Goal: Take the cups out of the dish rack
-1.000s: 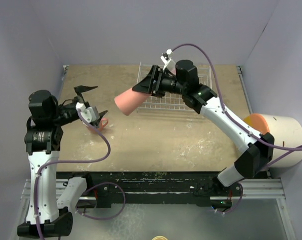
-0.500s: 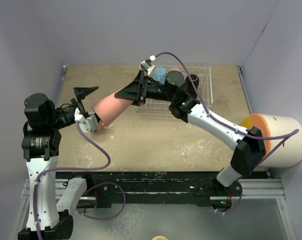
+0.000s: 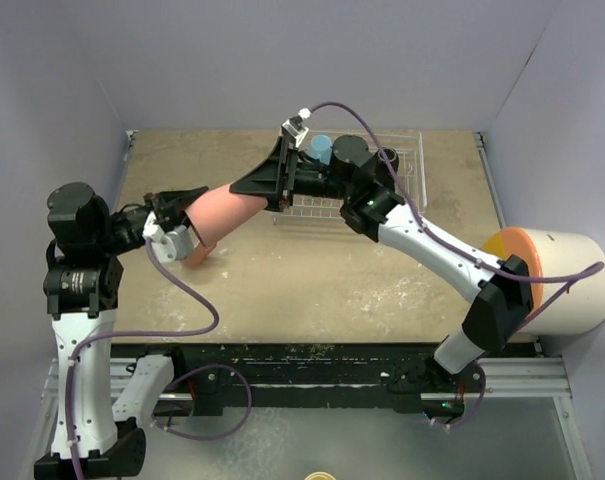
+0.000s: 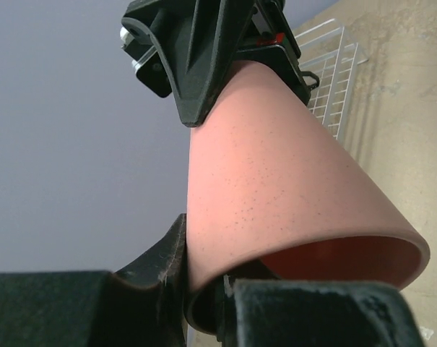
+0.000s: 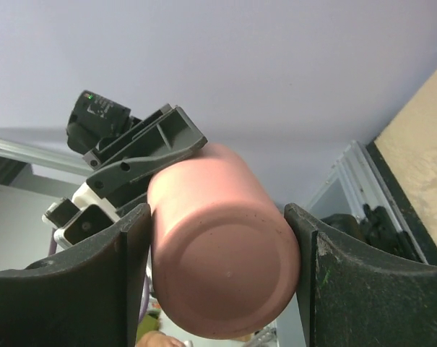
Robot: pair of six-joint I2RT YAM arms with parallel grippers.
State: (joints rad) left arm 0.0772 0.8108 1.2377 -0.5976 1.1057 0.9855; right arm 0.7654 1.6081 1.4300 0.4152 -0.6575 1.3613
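A pink cup (image 3: pixel 225 212) hangs on its side above the table, between both arms. My right gripper (image 3: pixel 269 184) is shut on its base end, one finger on each side (image 5: pixel 114 283). My left gripper (image 3: pixel 185 226) is shut on the cup's rim. In the left wrist view one finger (image 4: pixel 157 269) presses the outside wall of the pink cup (image 4: pixel 290 166) and the other sits inside the mouth. The right wrist view shows the cup's round bottom (image 5: pixel 229 271). The dish rack (image 3: pixel 410 172) lies behind the right arm, with a light blue cup (image 3: pixel 320 148) in it.
A big white cylinder with an orange end (image 3: pixel 562 280) lies at the table's right edge. Purple cables loop from both wrists. Grey walls close in the back and both sides. The right arm reaches across the rack's front.
The right arm carried the pink cup left and higher, away from the rack, to the left gripper. The left gripper, wide open before, has shut on the cup's rim.
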